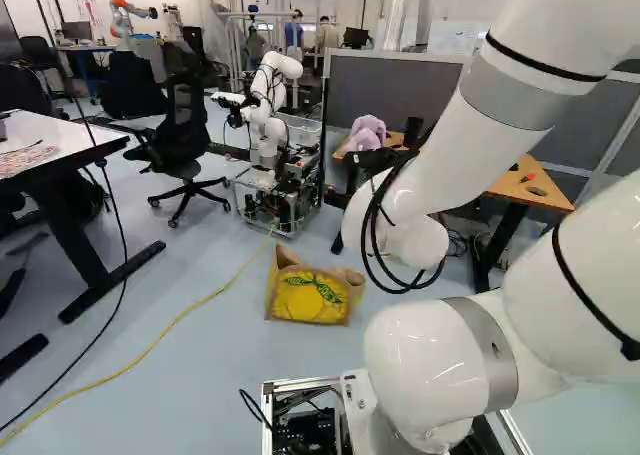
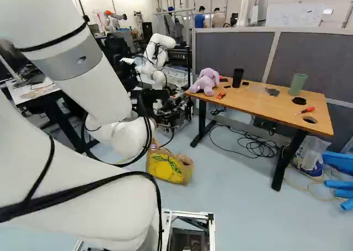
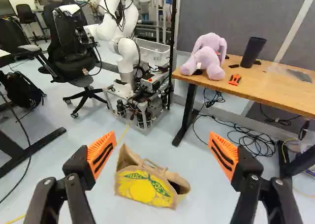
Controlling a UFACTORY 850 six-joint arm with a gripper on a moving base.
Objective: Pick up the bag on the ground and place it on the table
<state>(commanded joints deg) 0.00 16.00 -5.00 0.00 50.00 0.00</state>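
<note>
The white arm (image 1: 455, 150) slants down from the upper right of the left base view to a rounded joint (image 1: 418, 243) just right of centre, black cables (image 1: 370, 250) looping beside it; in the right base view it descends from the upper left. Its lowest joint (image 1: 430, 375) stands at the lower right of the left base view. Seen from the wrist, the end effector (image 3: 163, 140) is spread wide, orange pads (image 3: 102, 152) well apart.

Arm (image 1: 450, 160) cut off; interior of bag (image 3: 142, 187) mostly hidden.

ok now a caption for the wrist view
Open black gripper with orange pads facing a brown and yellow bag on pale floor
</note>
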